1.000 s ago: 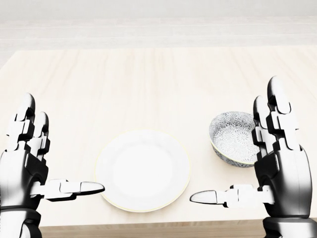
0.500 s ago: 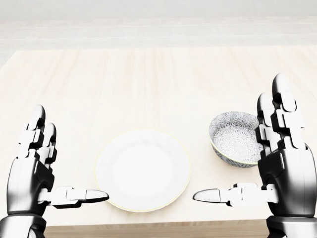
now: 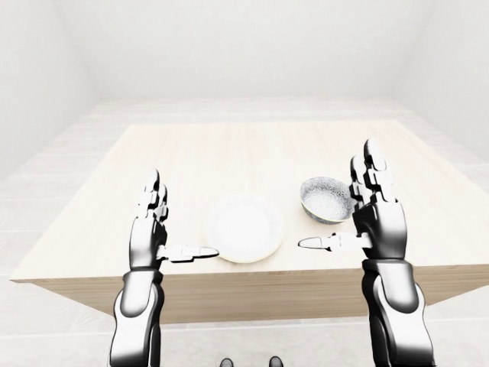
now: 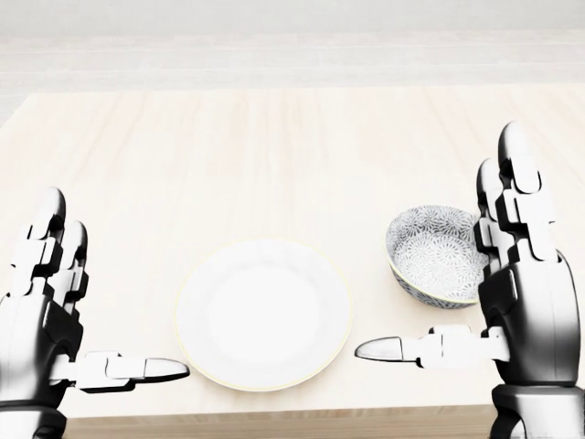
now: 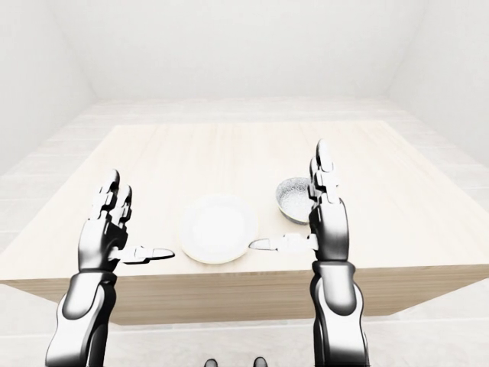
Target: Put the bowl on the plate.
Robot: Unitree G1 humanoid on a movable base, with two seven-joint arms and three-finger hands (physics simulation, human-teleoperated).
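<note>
A white plate (image 4: 263, 314) lies on the pale wooden table (image 4: 274, 155), low in the head view near the table's lower edge. To its right stands a small patterned bowl (image 4: 428, 240), upright and empty. My right hand (image 4: 435, 252) is open at the bowl's right side. Its fingers (image 4: 514, 210) point up and hide the bowl's right rim, and its thumb (image 4: 393, 348) reaches left below the bowl. Whether it touches the bowl I cannot tell. My left hand (image 4: 119, 288) is open left of the plate, holding nothing, with its thumb pointing towards the plate.
The table's near edge (image 3: 229, 277) runs just below both hands, with pale floor (image 3: 46, 183) all round the table. White walls close the room at the top of the eye views. Nothing else stands on the table.
My left hand has sunk and drifted left, away from the plate. My right hand has risen slightly beside the bowl. Bowl and plate have not moved.
</note>
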